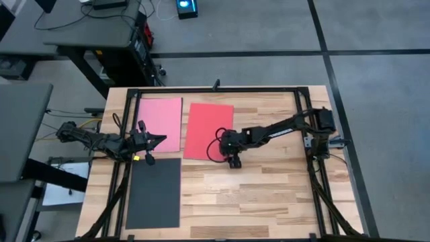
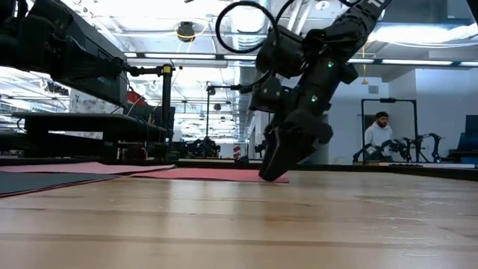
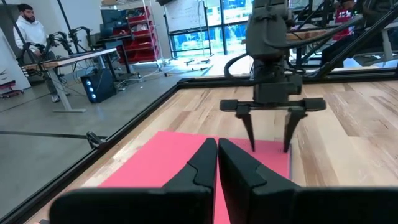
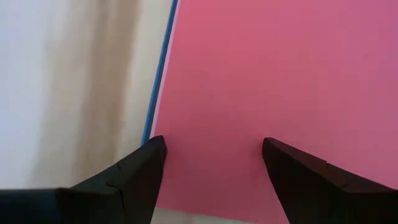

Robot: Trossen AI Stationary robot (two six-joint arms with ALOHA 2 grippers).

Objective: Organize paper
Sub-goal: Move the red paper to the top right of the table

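Three sheets of paper lie flat on the wooden table: a pink one (image 1: 160, 124) at the far left, a red one (image 1: 208, 131) beside it and a black one (image 1: 154, 193) at the near left. A thin blue strip (image 4: 158, 74) peeks out from under the red sheet's (image 4: 280, 74) near edge. My right gripper (image 1: 225, 148) stands open, slanting down, at the red sheet's near right corner, with nothing between its fingers (image 3: 269, 148). My left gripper (image 1: 161, 139) is shut, level, above the pink sheet. My right gripper's fingertips (image 2: 269, 176) reach down to about the level of the red sheet beside its right edge. I cannot tell whether they touch it. My left gripper touches nothing.
A dark metal frame (image 1: 222, 89) borders the table top. Bare wood (image 1: 269, 195) fills the near right part. Beyond the table stand desks and racks, and a person (image 2: 379, 131) sits far behind.
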